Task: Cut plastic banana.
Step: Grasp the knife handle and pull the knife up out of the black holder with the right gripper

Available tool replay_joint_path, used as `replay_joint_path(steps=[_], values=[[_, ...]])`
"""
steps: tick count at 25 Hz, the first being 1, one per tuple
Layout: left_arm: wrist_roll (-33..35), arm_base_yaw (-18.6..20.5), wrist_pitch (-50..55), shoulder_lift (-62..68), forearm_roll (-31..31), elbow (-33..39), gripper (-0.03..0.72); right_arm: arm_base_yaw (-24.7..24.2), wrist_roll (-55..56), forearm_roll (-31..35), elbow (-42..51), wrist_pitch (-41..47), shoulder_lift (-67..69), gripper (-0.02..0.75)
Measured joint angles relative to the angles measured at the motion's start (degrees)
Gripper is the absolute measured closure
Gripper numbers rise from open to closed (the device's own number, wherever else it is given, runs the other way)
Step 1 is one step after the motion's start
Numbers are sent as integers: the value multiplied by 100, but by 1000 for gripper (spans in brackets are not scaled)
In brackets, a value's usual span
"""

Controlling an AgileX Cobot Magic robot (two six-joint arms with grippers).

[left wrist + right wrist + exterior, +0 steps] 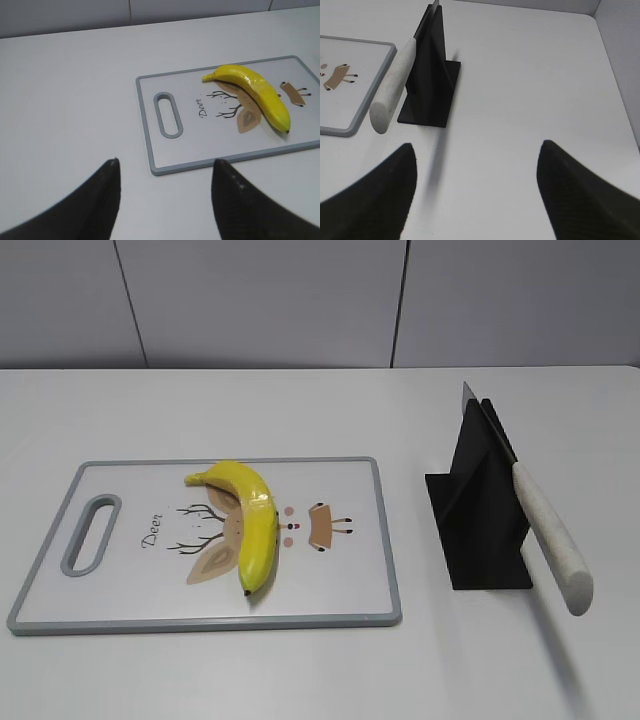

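Covering most of every view, the white desk (300,670) carries a grey-rimmed cutting board (385,570) on its left part. To the right of the board stands a black holder (480,530), and a knife (550,540) with a pale handle leans tilted in it. On the board lies the yellow plastic banana (255,525), whole, over a deer drawing. The left tool (165,170) and right tool (475,150) are both spread apart above bare desk, grasping nothing.
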Motion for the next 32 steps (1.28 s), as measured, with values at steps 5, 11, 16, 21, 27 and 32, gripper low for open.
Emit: replay_joint_path(steps=[5, 11, 16, 21, 27, 32], values=[[0, 0, 0, 0, 0, 0, 137, 0, -5, 0, 0, 0, 0, 174], [0, 0, 0, 0, 0, 0, 147, 0, -5, 0, 0, 0, 0, 174], [0, 0, 0, 0, 5, 0, 154, 0, -5, 0, 0, 0, 0, 174], [0, 0, 0, 0, 23, 0, 175, 0, -5, 0, 0, 0, 0, 174], [0, 0, 0, 0, 36, 0, 177, 0, -5, 0, 0, 0, 0, 175], [0, 0, 0, 0, 36, 0, 177, 0, -5, 0, 0, 0, 0, 175]])
